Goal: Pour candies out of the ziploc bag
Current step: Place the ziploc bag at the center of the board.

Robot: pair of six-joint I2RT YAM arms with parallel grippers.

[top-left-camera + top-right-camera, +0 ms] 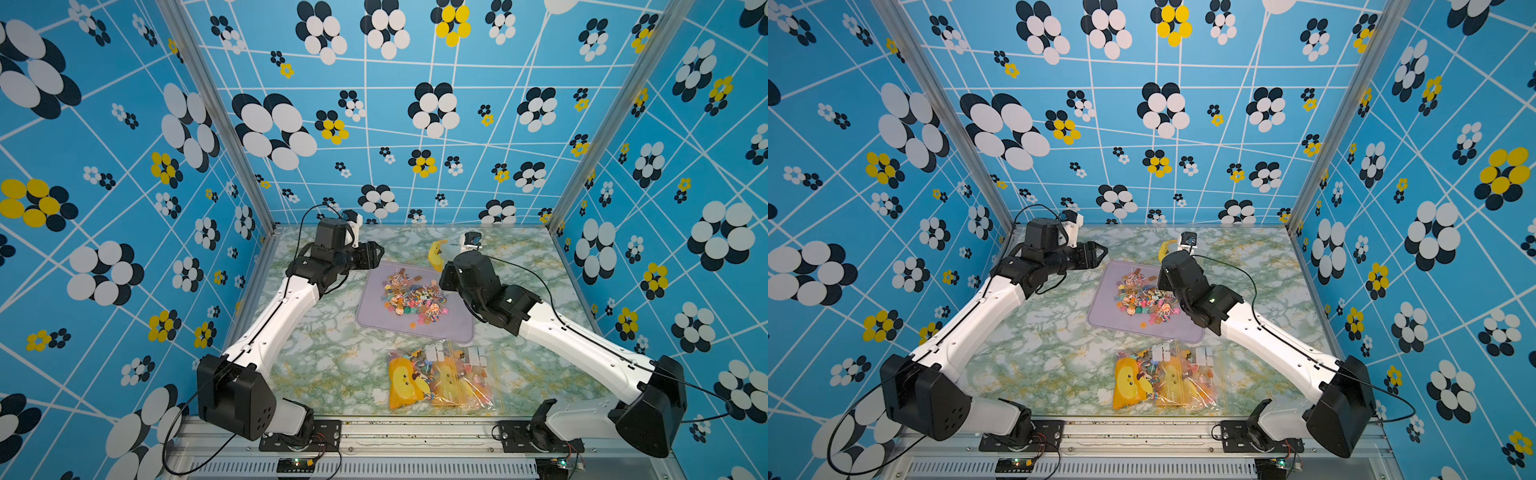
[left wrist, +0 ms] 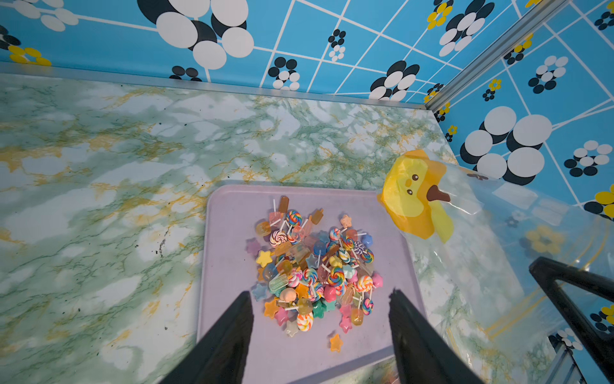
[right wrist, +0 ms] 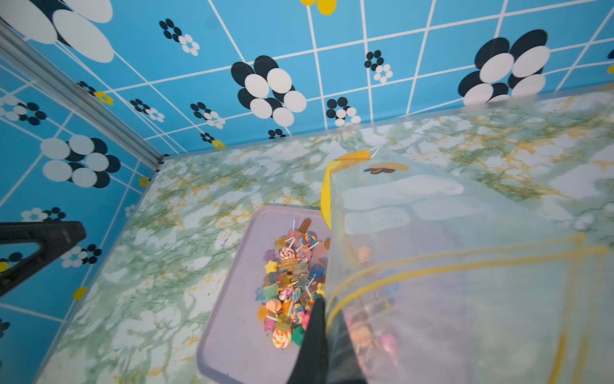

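Right gripper (image 3: 327,309) pinches the clear ziploc bag (image 3: 432,232) at the tray's (image 2: 229,232) one o'clock corner; left gripper (image 2: 320,294), jaws apart and empty, hovers at its eleven o'clock. Candies (image 2: 312,266) lie heaped mid-tray.

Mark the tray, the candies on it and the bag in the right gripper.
tray (image 2: 229,252), left wrist view, bare floor beside the pile.
candies (image 1: 413,297), a top view, middle of the pile.
held bag (image 3: 465,272), right wrist view, clear film near its middle.

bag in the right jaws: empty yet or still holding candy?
Looks empty: the held ziploc bag is clear and flat in the left wrist view; the candies lie heaped on the lilac tray.
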